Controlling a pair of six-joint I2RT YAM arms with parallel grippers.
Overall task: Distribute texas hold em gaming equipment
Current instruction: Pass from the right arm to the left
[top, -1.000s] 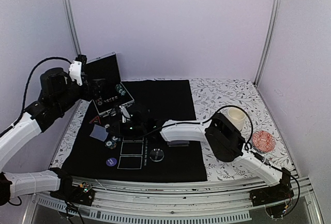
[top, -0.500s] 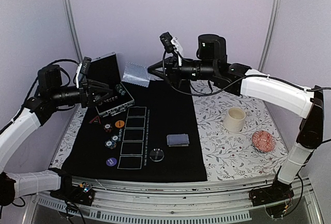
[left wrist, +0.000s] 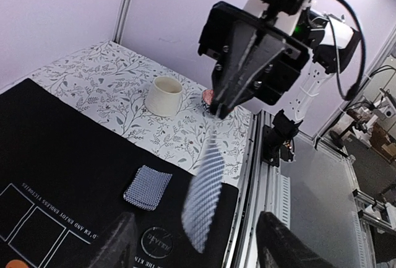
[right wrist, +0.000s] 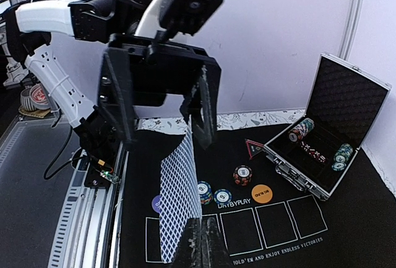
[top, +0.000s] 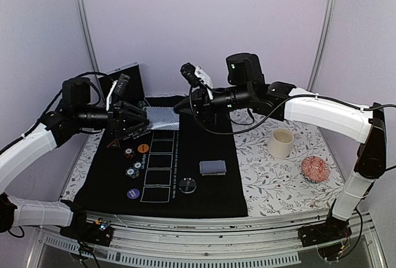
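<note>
A playing card (top: 162, 117) with a grey-blue lattice back hangs above the black mat (top: 204, 119), with my right gripper (top: 182, 106) shut on its right edge. In the right wrist view the card (right wrist: 178, 200) stretches from my right gripper (right wrist: 204, 238) toward the left one. My left gripper (top: 141, 121) is open, its fingers (left wrist: 117, 243) either side of the card's (left wrist: 204, 187) free edge. On the mat lie the deck (top: 212, 168), striped chips (top: 133, 171), orange disc (top: 143, 148), purple disc (top: 133, 194), clear disc (top: 187, 185) and red triangle (top: 112, 143).
An open metal case (right wrist: 328, 135) with more chips stands at the mat's back left, partly behind my left arm. The cream cup (top: 280, 142) and reddish dish (top: 315, 168) sit on the floral cloth at the right. White card boxes (top: 158, 178) are printed on the mat.
My right arm has risen from low over the mat and brought the card down toward the left gripper. My left gripper has moved right around the card's edge, its fingers narrowing.
</note>
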